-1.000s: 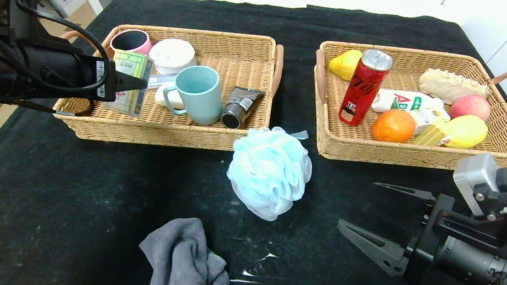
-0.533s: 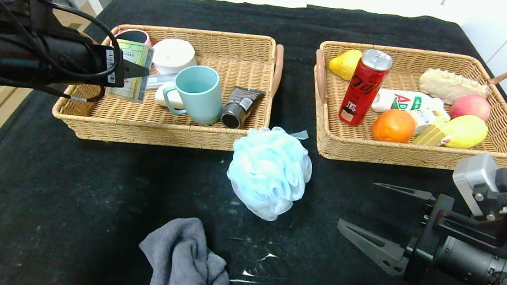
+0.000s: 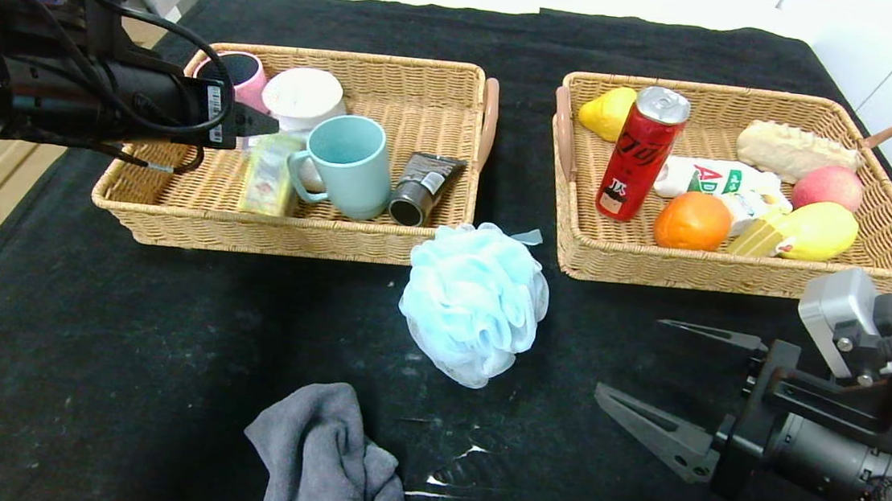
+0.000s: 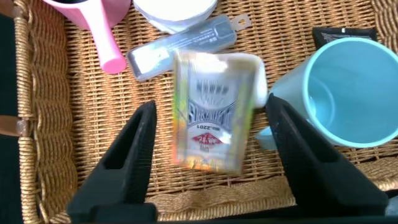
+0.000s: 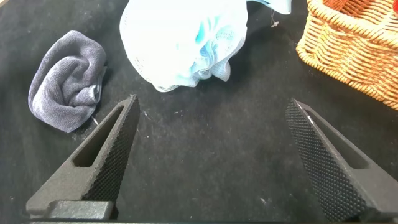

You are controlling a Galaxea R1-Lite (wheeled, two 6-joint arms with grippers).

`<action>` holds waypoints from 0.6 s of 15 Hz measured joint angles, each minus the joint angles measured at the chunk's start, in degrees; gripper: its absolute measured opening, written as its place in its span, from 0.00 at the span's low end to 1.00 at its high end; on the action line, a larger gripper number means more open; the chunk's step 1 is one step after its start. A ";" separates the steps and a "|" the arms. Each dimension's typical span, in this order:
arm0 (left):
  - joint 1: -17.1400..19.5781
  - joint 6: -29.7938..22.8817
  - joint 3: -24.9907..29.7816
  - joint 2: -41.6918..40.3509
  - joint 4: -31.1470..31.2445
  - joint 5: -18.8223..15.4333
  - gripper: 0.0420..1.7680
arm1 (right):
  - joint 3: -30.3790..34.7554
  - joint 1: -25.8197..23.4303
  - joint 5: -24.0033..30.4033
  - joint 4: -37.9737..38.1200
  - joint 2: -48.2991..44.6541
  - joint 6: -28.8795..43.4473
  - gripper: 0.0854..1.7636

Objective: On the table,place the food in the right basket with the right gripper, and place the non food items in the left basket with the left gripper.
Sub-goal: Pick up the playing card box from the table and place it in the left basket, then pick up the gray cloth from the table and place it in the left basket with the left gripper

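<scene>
Black cloth covers the table (image 3: pixel 122 351) from edge to edge; on it stand the left basket (image 3: pixel 198 221), holding a blue mug (image 3: pixel 350 163), a pink cup (image 3: pixel 237 75), a white tub (image 3: pixel 302 97) and a dark tube (image 3: pixel 421 188), and the right basket (image 3: pixel 735 268), holding fruit, a red can (image 3: pixel 638 154) and other food; in front of them, on the cloth, lie a pale blue bath pouf (image 3: pixel 475 301) and a crumpled grey cloth (image 3: pixel 331 458), both non-food and both outside any basket. Smaller, a green-and-yellow packet (image 4: pixel 211 118) sits tilted and blurred inside the left basket beside the mug, directly under the left gripper (image 4: pixel 211 162). Risk, as I judge it: the packet may tip against the mug or come to rest on the flat strip beneath it; a low sweep of the arm could catch the wicker rim. That gripper's jaws are spread wide, holding nothing; the right gripper (image 3: pixel 668 383) waits splayed and empty near the pouf.
</scene>
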 joint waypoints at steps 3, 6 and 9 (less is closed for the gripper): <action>0.02 -0.06 0.11 0.06 0.06 -0.06 0.81 | -0.10 -0.04 -0.02 0.00 0.05 -0.13 0.97; 0.13 -0.39 0.33 -0.16 -0.13 0.11 0.86 | 0.17 0.43 -0.02 0.00 -0.44 -0.35 0.97; 0.60 -0.39 1.99 -1.49 -0.11 1.12 0.89 | 0.39 1.48 -0.11 0.11 -1.99 -0.28 0.97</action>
